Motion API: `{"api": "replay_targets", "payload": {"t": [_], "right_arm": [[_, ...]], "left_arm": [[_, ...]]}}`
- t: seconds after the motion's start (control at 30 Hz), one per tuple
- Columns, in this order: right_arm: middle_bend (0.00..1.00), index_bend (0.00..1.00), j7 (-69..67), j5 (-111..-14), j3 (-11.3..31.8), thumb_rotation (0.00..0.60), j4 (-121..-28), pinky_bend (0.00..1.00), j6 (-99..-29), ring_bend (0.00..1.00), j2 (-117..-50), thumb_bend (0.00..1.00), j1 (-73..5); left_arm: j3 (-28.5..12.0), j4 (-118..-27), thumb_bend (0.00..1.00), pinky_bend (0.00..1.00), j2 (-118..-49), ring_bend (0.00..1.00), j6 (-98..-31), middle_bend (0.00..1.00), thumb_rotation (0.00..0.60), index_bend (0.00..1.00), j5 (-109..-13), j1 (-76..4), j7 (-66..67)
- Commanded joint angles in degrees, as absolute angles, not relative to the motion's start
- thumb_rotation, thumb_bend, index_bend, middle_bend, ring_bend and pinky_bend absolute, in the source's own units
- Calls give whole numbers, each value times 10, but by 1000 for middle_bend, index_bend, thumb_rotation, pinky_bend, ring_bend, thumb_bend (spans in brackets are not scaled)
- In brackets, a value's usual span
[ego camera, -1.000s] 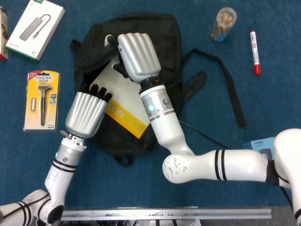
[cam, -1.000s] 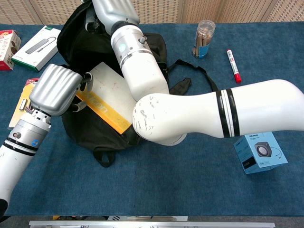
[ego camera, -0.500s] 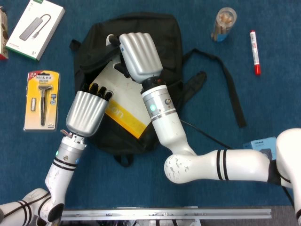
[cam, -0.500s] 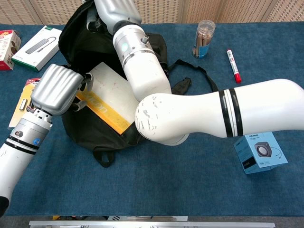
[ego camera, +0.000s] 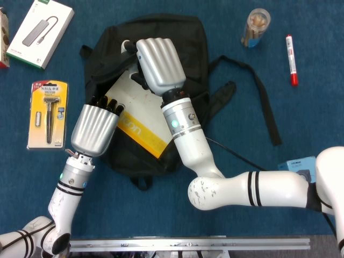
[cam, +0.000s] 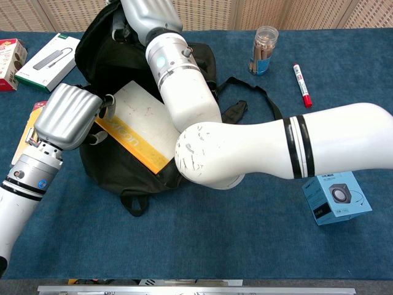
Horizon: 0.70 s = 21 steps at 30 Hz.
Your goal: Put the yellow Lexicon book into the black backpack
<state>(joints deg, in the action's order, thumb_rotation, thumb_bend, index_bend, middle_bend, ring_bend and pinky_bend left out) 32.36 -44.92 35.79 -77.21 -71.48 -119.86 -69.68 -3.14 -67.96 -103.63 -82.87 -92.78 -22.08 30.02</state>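
Since a second ago the left hand has slid a little toward the robot's left but stayed at the book's edge, while the right hand has barely shifted. The yellow Lexicon book lies tilted in the mouth of the black backpack, pale cover up and its yellow spine strip facing the robot, partly tucked inside and partly still showing. The left hand's dark fingers are curled downward at the book's near-left corner, by the edge of the backpack's opening; whether they pinch the fabric or the book cannot be told from either view. The right hand lies knuckles-up over the far end of the book, its fingers pointing into the opening and folded beneath the palm, so what they hold, if anything, cannot be told. In the chest view the left hand sits just beside the yellow spine and the right hand reaches into the bag's raised flap. On the blue bench, beyond the left fingers lie a razor pack and a white adapter box; well off from the right fingers stand a clear jar and a red marker, with a blue speaker box nearer the robot.
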Motion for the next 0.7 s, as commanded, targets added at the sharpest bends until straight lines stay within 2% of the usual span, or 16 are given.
{"api": "replay_targets", "payload": {"t": [0.03, 0.7], "right_arm": [[627, 722, 325, -449, 357, 600, -772, 855, -716, 644, -1199, 886, -696], [627, 722, 323, -450, 359, 600, -774, 856, -717, 646, -1200, 886, -695]], "left_arm": [[-32, -680, 24, 565, -1038, 500, -826, 599, 600, 580, -926, -222, 301], [-55, -673, 24, 565, -1086, 501, -785, 599, 600, 582, -916, -262, 337]]}}
